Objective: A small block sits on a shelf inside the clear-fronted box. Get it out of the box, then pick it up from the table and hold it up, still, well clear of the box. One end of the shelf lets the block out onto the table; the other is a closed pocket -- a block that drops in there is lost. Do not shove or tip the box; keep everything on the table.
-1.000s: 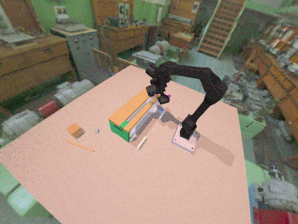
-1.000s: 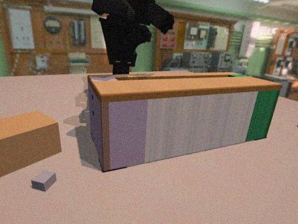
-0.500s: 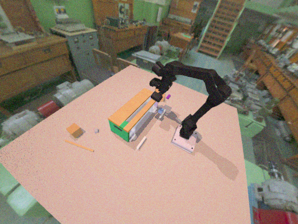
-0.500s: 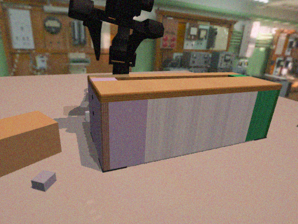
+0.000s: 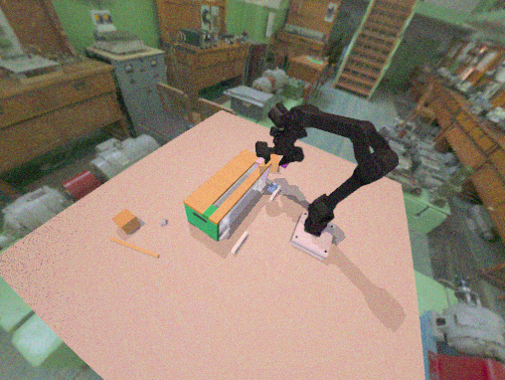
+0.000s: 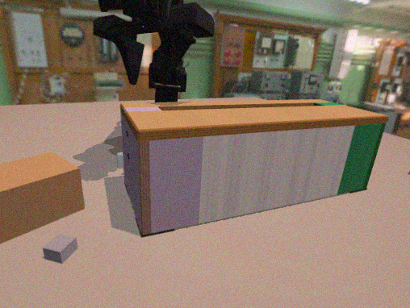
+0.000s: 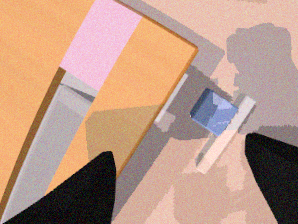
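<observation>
The box (image 5: 222, 181) (image 6: 262, 169) (image 7: 40, 43) has an orange top with a slot, a green end and a lilac end. The small blue block (image 5: 271, 188) (image 7: 214, 111) lies on the table just outside the lilac end, touching a short white bar (image 7: 228, 136). My gripper (image 5: 278, 156) (image 6: 147, 77) (image 7: 180, 152) hangs open and empty above the lilac end of the box, higher than its top. In the wrist view the block lies between and beyond the two dark fingers, nearer the right one. In the exterior view the block is hidden behind the box.
An orange block (image 5: 126, 221) (image 6: 36, 189), a small grey cube (image 5: 163, 222) (image 6: 60, 247) and a thin orange stick (image 5: 134, 247) lie left of the box. A white stick (image 5: 240, 242) lies in front of it. The arm's base plate (image 5: 312, 242) stands to the right.
</observation>
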### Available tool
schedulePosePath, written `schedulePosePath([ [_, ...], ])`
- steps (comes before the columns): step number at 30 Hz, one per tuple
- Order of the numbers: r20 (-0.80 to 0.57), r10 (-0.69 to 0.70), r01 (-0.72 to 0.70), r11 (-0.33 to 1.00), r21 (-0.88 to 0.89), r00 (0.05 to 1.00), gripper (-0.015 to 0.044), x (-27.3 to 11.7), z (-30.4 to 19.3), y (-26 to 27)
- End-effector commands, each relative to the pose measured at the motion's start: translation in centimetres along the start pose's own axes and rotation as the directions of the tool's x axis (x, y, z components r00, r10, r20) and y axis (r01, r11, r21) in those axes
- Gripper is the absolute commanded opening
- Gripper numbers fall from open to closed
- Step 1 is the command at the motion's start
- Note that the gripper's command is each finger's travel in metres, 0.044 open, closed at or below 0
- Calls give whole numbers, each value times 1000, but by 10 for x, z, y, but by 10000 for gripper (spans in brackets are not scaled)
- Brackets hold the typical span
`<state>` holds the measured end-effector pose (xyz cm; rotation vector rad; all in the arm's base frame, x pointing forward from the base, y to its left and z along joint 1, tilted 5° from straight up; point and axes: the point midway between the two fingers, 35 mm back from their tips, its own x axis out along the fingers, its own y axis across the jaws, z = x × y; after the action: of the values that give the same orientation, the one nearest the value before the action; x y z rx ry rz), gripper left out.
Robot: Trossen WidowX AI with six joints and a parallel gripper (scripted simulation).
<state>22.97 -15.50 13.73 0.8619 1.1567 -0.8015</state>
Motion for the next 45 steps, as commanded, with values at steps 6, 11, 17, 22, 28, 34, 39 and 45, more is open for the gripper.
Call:
schedulePosePath([
  [6,15,138,-58,312,948,990,285,-4,1,-18],
  [11,24,167,-28,21,999,986,285,-6,2,-22],
  [17,35,197,31,-321,947,980,285,-7,2,-27],
  [22,45,220,92,-573,815,974,285,-9,2,-30],
  [28,47,224,108,-628,770,973,285,-9,2,-30],
  [34,47,224,108,-628,770,973,285,-9,2,-30],
  [39,47,224,108,-628,770,973,285,-9,2,-30],
  [45,47,225,107,-628,771,973,285,11,1,-32],
])
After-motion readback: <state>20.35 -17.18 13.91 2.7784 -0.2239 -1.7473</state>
